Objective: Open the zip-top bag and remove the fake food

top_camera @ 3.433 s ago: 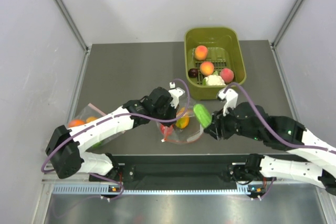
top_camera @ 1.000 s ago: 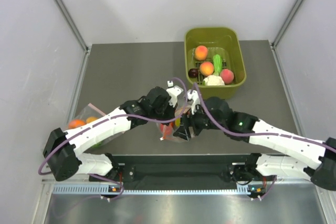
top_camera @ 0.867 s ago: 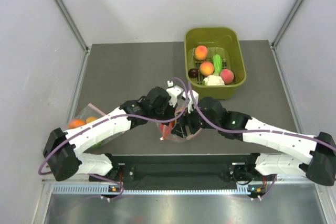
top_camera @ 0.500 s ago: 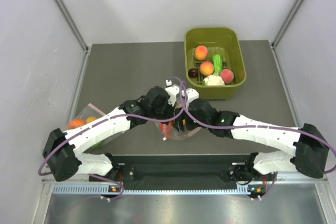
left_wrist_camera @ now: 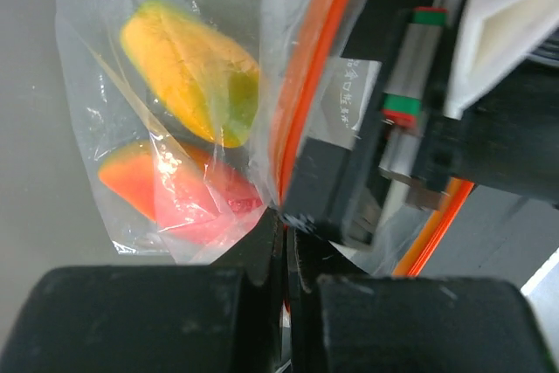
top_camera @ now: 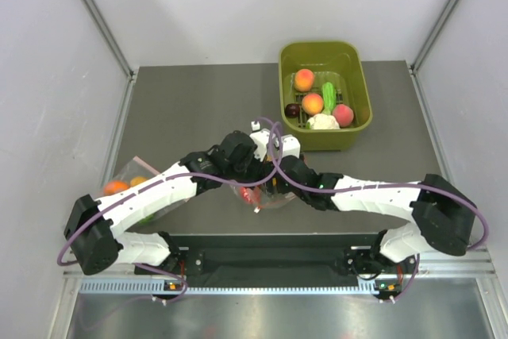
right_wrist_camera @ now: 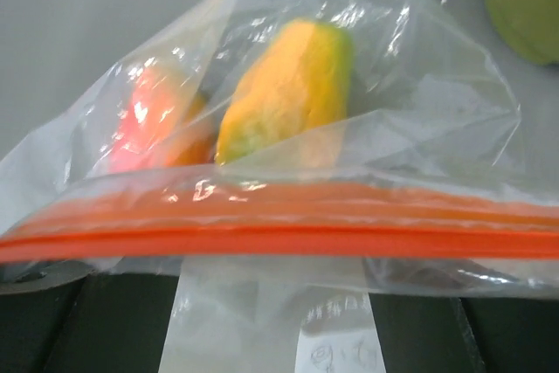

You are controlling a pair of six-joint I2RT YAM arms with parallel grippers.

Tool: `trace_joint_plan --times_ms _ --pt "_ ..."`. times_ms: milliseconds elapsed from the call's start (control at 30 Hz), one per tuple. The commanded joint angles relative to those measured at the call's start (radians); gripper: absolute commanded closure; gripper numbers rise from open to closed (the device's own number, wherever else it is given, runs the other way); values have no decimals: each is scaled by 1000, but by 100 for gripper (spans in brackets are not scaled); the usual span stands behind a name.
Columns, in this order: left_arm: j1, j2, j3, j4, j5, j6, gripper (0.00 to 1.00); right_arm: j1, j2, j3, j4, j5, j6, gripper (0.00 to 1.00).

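The zip-top bag [top_camera: 268, 194] lies at the table's near middle, between both grippers. My left gripper [top_camera: 252, 174] is shut on the bag's edge beside the orange-red zip strip [left_wrist_camera: 306, 85]; its fingertips [left_wrist_camera: 286, 235] pinch the plastic. My right gripper [top_camera: 275, 186] is open at the bag's mouth, with the strip [right_wrist_camera: 279, 238] stretched across in front of its spread jaws [right_wrist_camera: 275, 312]. A yellow-orange piece [right_wrist_camera: 284, 93] and a glossy red piece [right_wrist_camera: 153, 120] are inside the bag. The white cauliflower [top_camera: 321, 122] and the green oblong piece [top_camera: 328, 90] lie in the bin.
The olive-green bin [top_camera: 361, 77] stands at the back right and holds three peaches [top_camera: 313, 103] and a dark plum [top_camera: 293, 109]. A second clear bag [top_camera: 131, 184] with orange fruit lies at the left edge, partly under my left arm.
The green piece that my right gripper held is now in the bin. My right gripper has come back left and pushed in at the bag's mouth. The left gripper has kept its hold.
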Motion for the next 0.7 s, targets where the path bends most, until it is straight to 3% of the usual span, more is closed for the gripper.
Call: trace_joint_plan --times_ms 0,667 --pt "-6 -37 18 51 46 18 100 8 36 -30 162 54 -45 22" --pt "-6 -43 7 90 227 27 100 6 190 -174 674 -47 -182 19"
